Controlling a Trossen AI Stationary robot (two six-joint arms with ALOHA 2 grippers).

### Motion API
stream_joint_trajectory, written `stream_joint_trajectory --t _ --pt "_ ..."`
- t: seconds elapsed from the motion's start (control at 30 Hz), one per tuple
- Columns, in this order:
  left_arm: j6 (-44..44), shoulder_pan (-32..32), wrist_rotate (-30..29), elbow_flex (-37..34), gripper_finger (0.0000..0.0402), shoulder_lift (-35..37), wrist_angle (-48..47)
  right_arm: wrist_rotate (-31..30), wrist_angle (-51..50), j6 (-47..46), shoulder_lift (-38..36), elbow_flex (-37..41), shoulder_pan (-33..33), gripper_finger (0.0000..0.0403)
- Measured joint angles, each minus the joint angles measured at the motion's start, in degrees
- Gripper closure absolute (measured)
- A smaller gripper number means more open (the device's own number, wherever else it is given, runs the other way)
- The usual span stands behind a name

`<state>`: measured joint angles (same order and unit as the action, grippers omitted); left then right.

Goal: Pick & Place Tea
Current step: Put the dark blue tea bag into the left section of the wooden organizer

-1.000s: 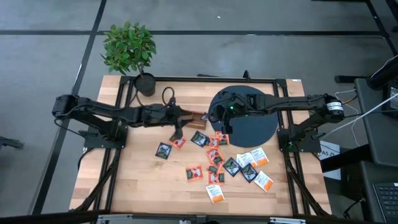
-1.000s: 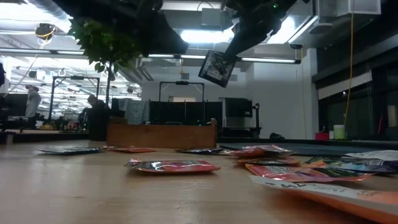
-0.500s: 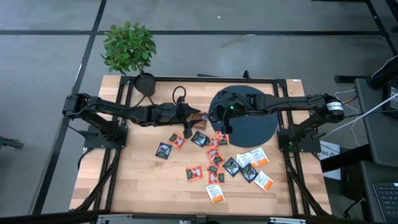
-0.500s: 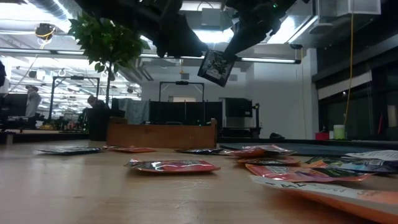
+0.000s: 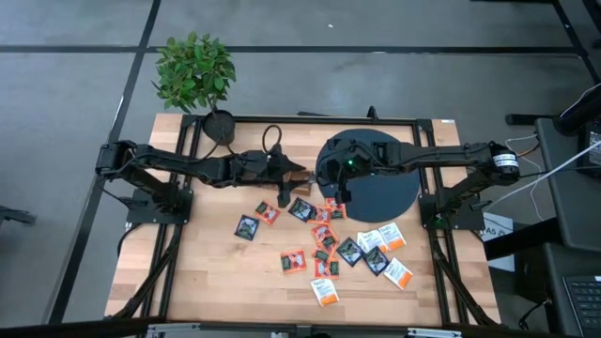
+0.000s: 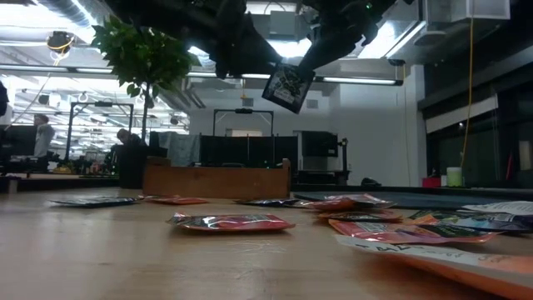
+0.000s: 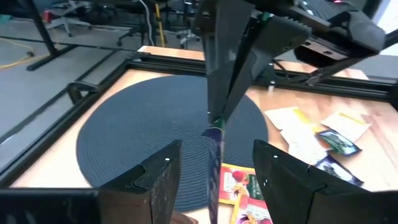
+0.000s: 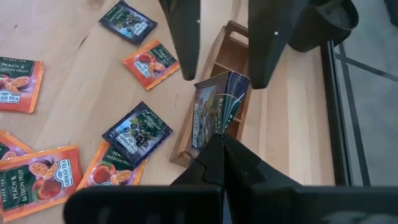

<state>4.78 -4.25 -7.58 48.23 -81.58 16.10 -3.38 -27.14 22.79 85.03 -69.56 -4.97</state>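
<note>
Tea sachet (image 8: 214, 115) pinched in right gripper (image 8: 219, 138), jaws closed on it above the wooden tray (image 8: 231, 62). Left gripper (image 7: 211, 163) open around it; handover likely, left must close next.

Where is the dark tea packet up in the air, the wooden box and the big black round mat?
Dark tea sachet (image 6: 288, 87), low view, its face.
Wooden compartment tray (image 8: 231, 58), right wrist view, its rim.
Black round mat (image 5: 390, 188), high view, bare surface.

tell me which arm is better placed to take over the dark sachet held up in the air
Left. The left gripper is open, its fingers on either side of the dark sachet that the shut right gripper holds up above the wooden tray.
</note>
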Motion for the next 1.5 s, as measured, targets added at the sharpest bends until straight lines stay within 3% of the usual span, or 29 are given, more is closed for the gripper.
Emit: stream_joint_trajectory --t 0.7,0.93,1.27,1.5 --pt "-2.8 0.0 -0.1 0.0 0.0231 -3.0 4.4 0.0 0.3 0.0 0.0 0.0 0.0 0.0402" --pt "-4.5 0.0 -0.4 0.0 0.0279 -3.0 4.7 0.0 0.3 0.0 0.0 0.0 0.0 0.0402" --pt "-5.8 0.0 -0.3 0.0 0.0391 -3.0 4.3 0.0 0.3 0.0 0.0 0.0 0.0 0.0400" --pt "-6.1 0.0 -0.2 0.0 0.0399 -3.0 4.1 0.0 0.3 0.0 0.0 0.1 0.0 0.0396"
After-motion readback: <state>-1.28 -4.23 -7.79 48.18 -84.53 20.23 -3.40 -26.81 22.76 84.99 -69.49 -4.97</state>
